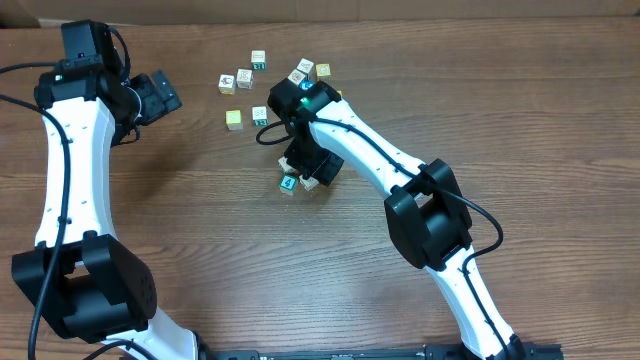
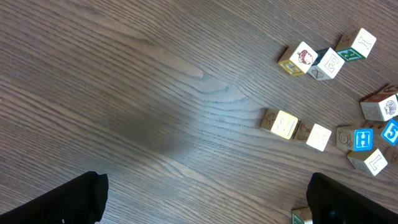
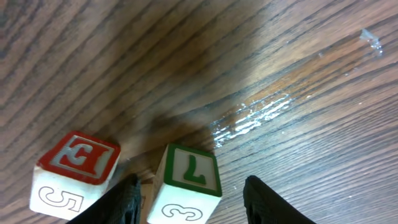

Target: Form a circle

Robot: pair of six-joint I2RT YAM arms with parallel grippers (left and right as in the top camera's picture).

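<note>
The circle (image 1: 290,183) is a small knot of letter cubes near the middle of the table (image 1: 180,220). It sits right under the right end effector (image 3: 191,183), which hides most of it from overhead. Only a teal-faced cube and a pale one beside it show at the near edge.

In the right wrist view a green-topped cube (image 3: 186,171) sits on the wood between the two fingers. There is bare table between it and the finger on the right of that view, so I judge the end effector released rather than clenched. A red-topped cube (image 3: 78,158) lies just beside it on the left, outside the fingers.

The coming move turns on that line-up: the green-topped cube is straight below and between the fingers. Being square, it has no long axis to match.

The left end effector (image 1: 168,95) is spread wide and empty at the far left, well apart from the circle, so the right arm is plainly nearer. A loose scatter of cubes (image 1: 245,78) lies on the far side.
</note>
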